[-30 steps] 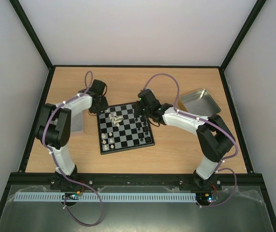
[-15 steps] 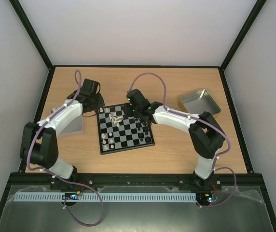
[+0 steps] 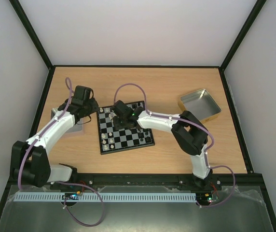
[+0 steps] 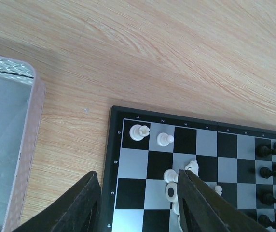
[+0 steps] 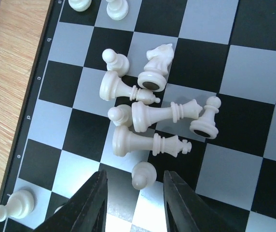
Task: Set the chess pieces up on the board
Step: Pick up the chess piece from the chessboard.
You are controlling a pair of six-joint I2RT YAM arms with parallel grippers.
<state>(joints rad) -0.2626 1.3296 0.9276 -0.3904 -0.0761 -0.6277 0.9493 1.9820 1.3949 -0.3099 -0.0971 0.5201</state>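
Note:
The board (image 3: 128, 137) lies in the middle of the table. Cream-white chess pieces lie toppled in a pile (image 5: 150, 116) near its far left corner, and a white pawn (image 5: 143, 175) stands just below that pile. My right gripper (image 5: 134, 205) hovers open over this pawn, one finger on either side, without touching it. My left gripper (image 4: 138, 203) is open and empty above the board's (image 4: 133, 162) left edge, beside two upright white pieces (image 4: 139, 131). Black pieces (image 4: 268, 159) stand along the right side.
A silver tin (image 3: 200, 104) sits at the back right. A second tin (image 4: 7, 145) lies just left of the board, under my left arm. More white pieces (image 3: 106, 140) stand along the board's left columns, black ones (image 3: 145, 135) on its right.
My right gripper has swept left across the board to the white pile. My left arm has drawn back and its gripper has drifted left, with the jaws a little wider.

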